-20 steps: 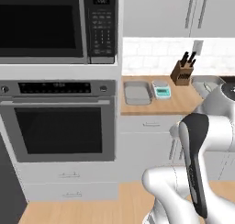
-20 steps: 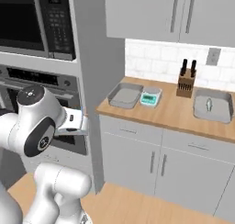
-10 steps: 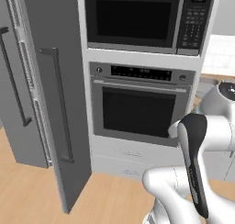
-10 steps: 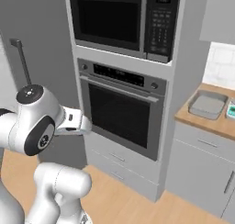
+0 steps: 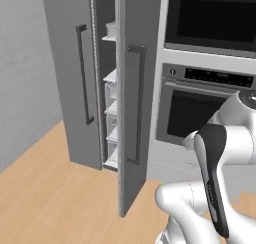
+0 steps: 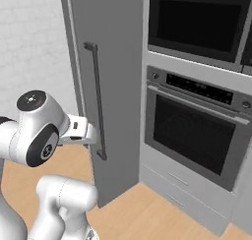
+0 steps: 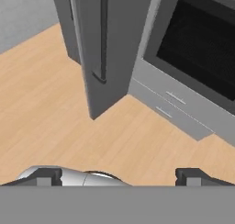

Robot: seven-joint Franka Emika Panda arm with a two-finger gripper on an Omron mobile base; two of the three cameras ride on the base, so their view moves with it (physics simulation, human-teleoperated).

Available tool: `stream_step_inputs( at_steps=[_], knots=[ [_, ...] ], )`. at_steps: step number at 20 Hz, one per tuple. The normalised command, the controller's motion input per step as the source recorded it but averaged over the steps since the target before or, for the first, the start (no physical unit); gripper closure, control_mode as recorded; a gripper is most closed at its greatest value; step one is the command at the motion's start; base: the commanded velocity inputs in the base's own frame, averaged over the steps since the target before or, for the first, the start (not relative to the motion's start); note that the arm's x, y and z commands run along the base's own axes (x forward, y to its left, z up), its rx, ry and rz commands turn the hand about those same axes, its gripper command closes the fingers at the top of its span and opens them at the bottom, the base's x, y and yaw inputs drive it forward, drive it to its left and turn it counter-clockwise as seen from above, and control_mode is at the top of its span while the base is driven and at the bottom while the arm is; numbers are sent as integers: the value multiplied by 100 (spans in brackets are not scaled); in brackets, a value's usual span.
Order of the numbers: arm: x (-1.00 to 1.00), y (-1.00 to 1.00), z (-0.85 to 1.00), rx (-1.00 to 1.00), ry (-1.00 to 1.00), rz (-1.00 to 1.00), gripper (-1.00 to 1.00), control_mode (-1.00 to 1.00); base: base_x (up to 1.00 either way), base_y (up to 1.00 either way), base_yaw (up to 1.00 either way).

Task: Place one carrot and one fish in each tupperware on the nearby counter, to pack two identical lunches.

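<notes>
While the left base view caught fridge [image 5: 107, 83] shelves, the hand view had the gripper [image 7: 119, 176] spread wide over floor [image 7: 55, 113].

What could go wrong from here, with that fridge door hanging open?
1. The open fridge door juts into the floor; the base or the elbow could clip its edge.
2. The open gripper points at the floor, holding nothing; reaching the fridge shelves through the narrow gap looks tight.

Two fridge doors [image 5: 132, 103], one oven [image 6: 194, 131]
</notes>
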Motion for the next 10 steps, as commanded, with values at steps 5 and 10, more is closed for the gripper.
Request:
stream_step_inputs(
  at_steps=[5,10],
  knots=[
    [0,0,0,0,0,0,-100,100,2,100,26],
    [0,0,0,0,0,0,-100,100,36,100,19]
  ],
)
